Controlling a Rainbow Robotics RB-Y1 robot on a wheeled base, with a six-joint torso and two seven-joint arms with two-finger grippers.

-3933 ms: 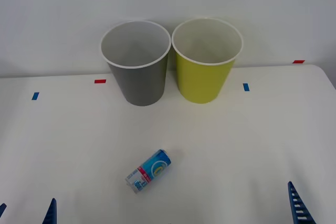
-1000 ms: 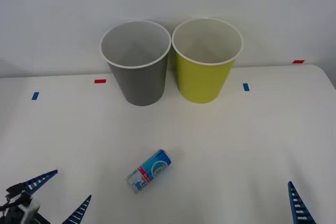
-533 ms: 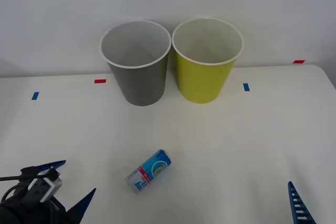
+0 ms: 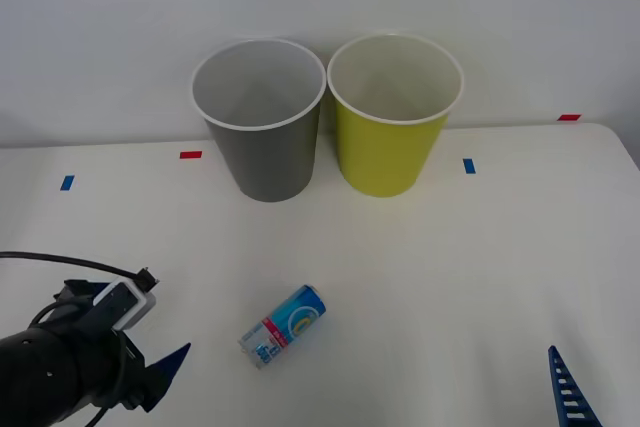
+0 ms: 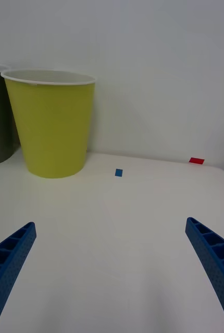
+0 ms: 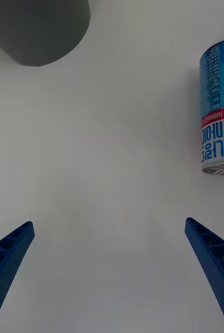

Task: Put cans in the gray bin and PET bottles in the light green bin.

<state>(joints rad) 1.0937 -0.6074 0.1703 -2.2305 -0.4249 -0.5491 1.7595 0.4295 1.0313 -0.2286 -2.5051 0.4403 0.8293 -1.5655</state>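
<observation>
Can on its side, left arm low beside it

Table (image 4: 480,277), white, carries everything. At its far edge, against the wall, stand the gray bin (image 4: 262,127) and the light green bin (image 4: 392,122), upright and just beside each other, gray to the left. Left gripper (image 6: 109,270) hangs low over the near left part of the table, its blue fingers (image 6: 8,255) spread wide with nothing between them. Right gripper (image 5: 112,270) sits at the near right edge, fingers likewise wide apart and empty. The can (image 4: 284,325) lies on its side near the table's middle front, well apart from both bins and just right of the left gripper. Small blue and red tape marks (image 4: 468,165) dot the far side of the table.
</observation>
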